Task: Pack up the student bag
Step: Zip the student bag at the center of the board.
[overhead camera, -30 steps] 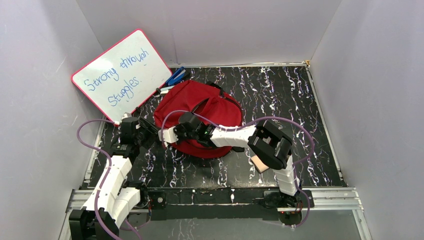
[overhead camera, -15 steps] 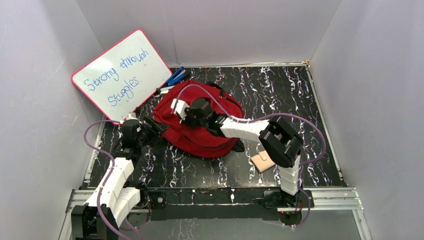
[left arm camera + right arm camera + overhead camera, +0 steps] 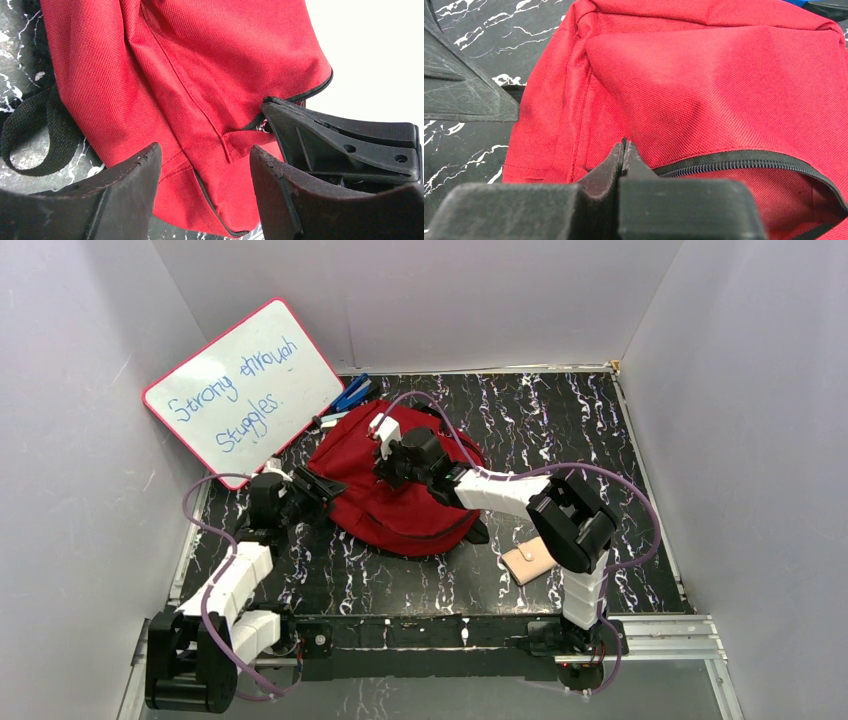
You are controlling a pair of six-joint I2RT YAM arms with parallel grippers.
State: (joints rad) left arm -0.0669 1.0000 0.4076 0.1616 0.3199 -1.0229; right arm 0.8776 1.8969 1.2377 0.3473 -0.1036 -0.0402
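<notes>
student bag (image 3: 380,515) lies on your black marbled surface (image 3: 600,440), zipper (image 3: 749,160) toward your pressed-together right fingers (image 3: 604,170); left fingers (image 3: 125,185) spread beside it.

So my left arm's stretched forward and low, left gripper (image 3: 205,150) with its jaws wide apart. Right arm's bent hard at the elbow and reaching across leftward, right gripper (image 3: 624,152) pinched tight, tips right beside my left one.

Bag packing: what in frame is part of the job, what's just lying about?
Job: student bag; beige wallet, likely to go in; right gripper, fingers shut at the bag's zipper; left gripper, open beside the bag.
Lying about: whiteboard; blue object behind the bag, purpose unclear.
</notes>
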